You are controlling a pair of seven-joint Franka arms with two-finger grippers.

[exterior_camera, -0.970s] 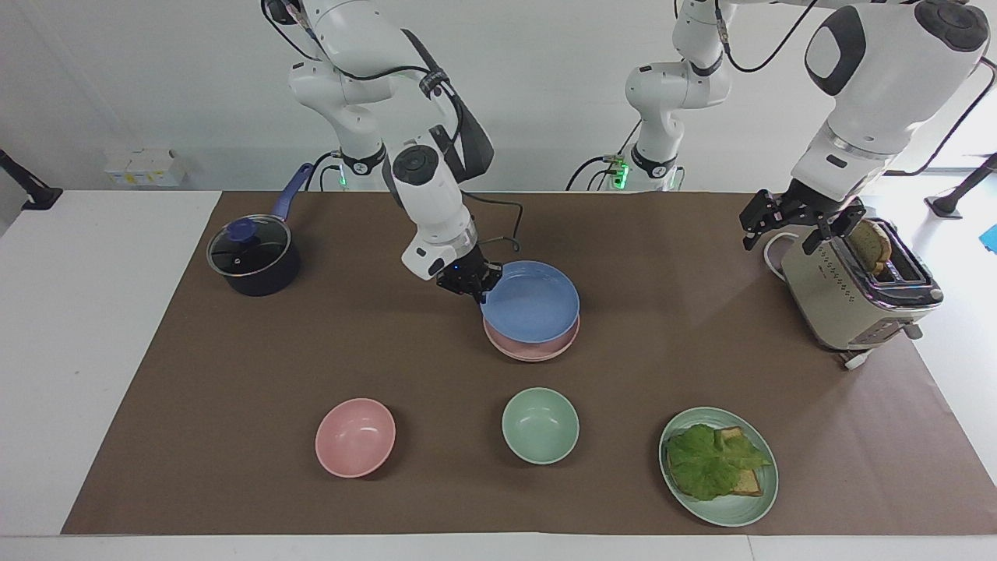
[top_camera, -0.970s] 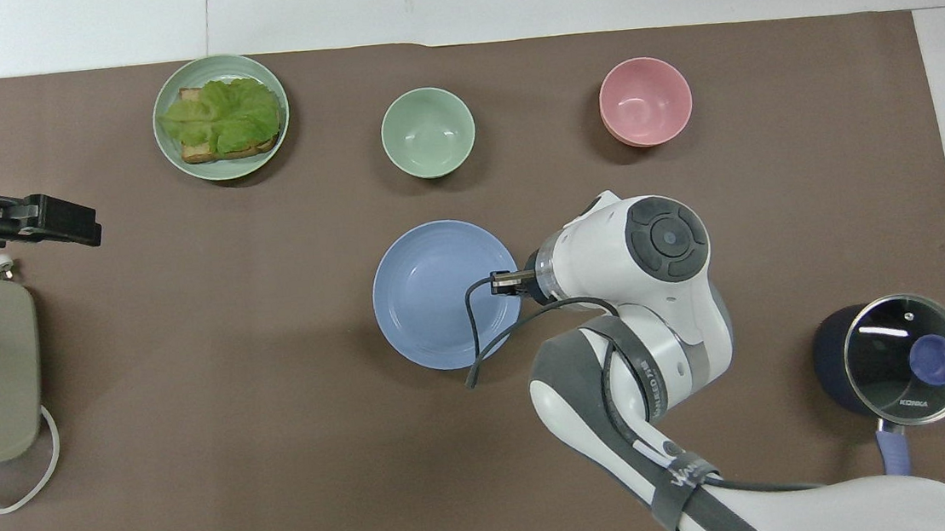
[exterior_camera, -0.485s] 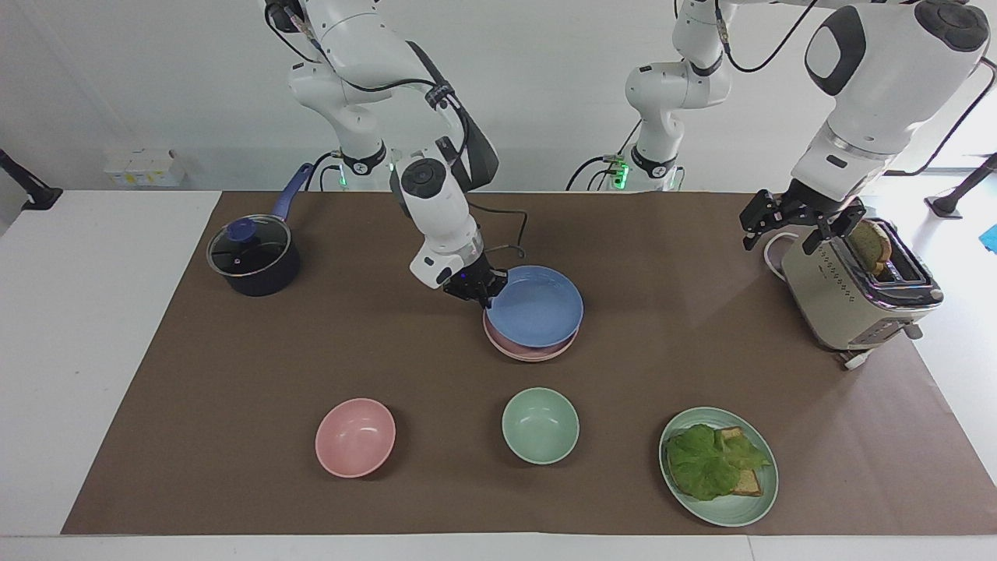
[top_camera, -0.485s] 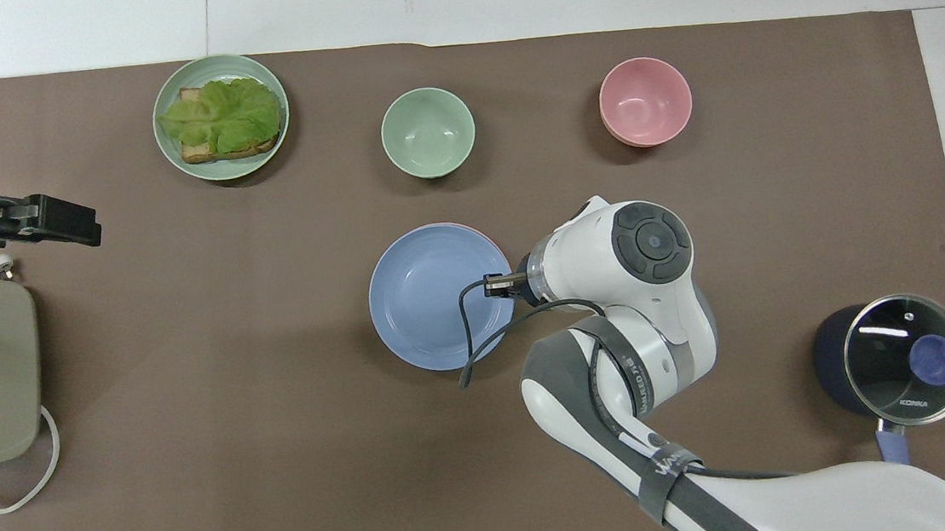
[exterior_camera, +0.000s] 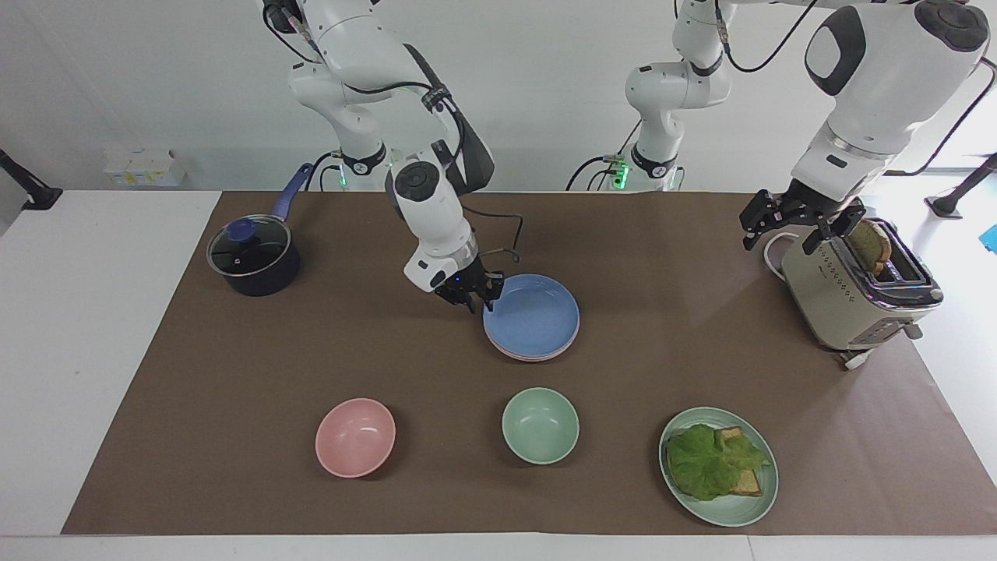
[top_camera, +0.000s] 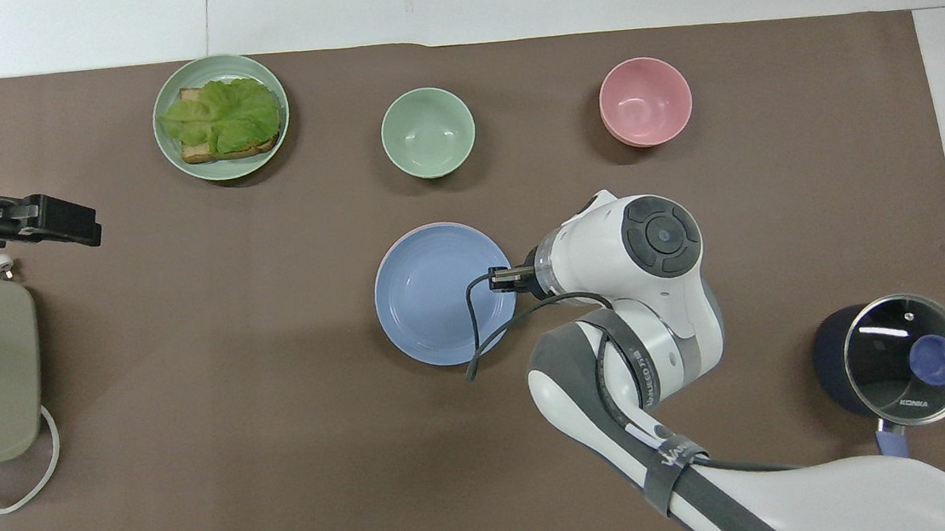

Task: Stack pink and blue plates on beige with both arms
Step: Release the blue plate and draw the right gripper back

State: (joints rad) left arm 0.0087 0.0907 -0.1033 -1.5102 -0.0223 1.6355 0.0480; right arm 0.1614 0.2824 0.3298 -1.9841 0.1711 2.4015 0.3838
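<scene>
Nearest my arms, mid-table, the blue plate [exterior_camera: 532,315] sits on the pink plate [exterior_camera: 537,354], only a pink sliver showing at the stack's edge. I cannot make out the beige plate; it may lie hidden beneath. My right gripper [exterior_camera: 472,293] rests at the blue rim, apparently letting go, though I cannot tell how far apart its fingers stand. These plates look light, rigid and smooth; I would pinch the rim. My left gripper [exterior_camera: 796,223] waits spread wide, empty, over the toaster [exterior_camera: 853,296].

On the desk [exterior_camera: 93,327] we count two pincers, two stacked plates beside the right pincer [exterior_camera: 471,298], one lettuce plate [exterior_camera: 718,465], two bowls, one pot [exterior_camera: 253,257], one toaster [exterior_camera: 853,292].
</scene>
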